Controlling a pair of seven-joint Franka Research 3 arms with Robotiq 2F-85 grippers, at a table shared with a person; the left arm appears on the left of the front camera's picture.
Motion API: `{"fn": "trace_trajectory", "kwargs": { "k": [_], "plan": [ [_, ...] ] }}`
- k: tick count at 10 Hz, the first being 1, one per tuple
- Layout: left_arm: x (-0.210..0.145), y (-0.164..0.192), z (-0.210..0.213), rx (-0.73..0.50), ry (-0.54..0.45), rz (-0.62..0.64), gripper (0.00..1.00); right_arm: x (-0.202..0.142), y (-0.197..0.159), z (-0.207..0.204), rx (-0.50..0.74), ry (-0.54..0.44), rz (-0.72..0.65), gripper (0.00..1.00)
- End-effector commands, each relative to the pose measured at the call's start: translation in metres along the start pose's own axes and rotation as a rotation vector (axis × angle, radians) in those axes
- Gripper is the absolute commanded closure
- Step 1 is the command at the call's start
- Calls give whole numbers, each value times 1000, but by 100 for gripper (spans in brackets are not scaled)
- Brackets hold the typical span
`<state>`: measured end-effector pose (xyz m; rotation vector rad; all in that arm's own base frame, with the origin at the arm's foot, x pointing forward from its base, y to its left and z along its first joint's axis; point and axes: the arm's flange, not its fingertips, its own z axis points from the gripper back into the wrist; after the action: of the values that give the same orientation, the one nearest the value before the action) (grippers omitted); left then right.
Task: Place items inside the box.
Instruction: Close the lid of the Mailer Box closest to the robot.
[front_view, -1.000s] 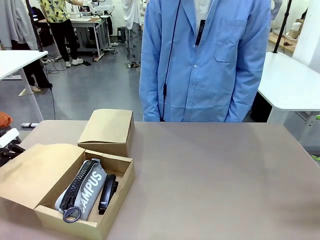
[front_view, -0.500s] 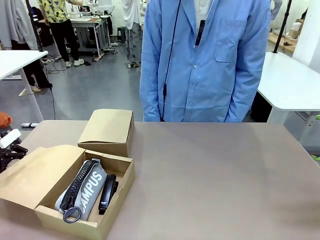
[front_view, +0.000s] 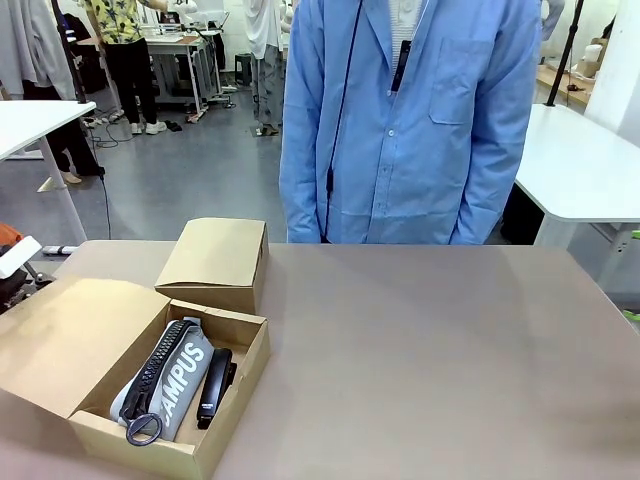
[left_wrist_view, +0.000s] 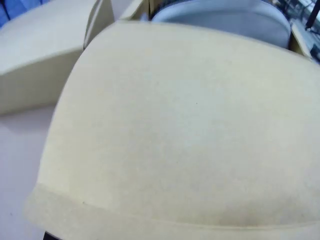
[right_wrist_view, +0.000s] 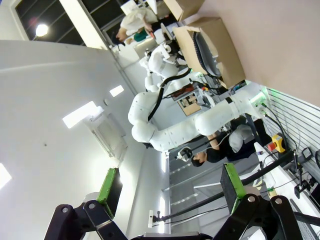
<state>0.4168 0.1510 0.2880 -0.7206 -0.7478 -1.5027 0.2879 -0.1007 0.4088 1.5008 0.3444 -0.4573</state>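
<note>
A person in a blue coat stands at the far edge of the brown table, with 2 white tables and other people behind.

The left arm pokes in at the picture's left edge in the front view, just behind the raised flap of the open box; its fingers are hidden behind that flap. The right gripper is lifted well away from the box, its two green-padded fingers spread wide apart with nothing between them. The person stands at the far side of the box, sleeves hanging down, hands out of sight.
</note>
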Motion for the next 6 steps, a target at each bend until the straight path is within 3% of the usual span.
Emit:
{"fn": "trace_trajectory", "kwargs": {
  "k": [1,3,6],
  "plan": [
    [21,-11,-6,60,-119,-37,0,-1,7,1,14,2,-17,0],
    [54,-19,3,124,-215,-62,0,-1,7,1,14,2,-17,0],
    [127,-38,4,22,-269,-156,0,-1,7,1,14,2,-17,0]
  ]
}}
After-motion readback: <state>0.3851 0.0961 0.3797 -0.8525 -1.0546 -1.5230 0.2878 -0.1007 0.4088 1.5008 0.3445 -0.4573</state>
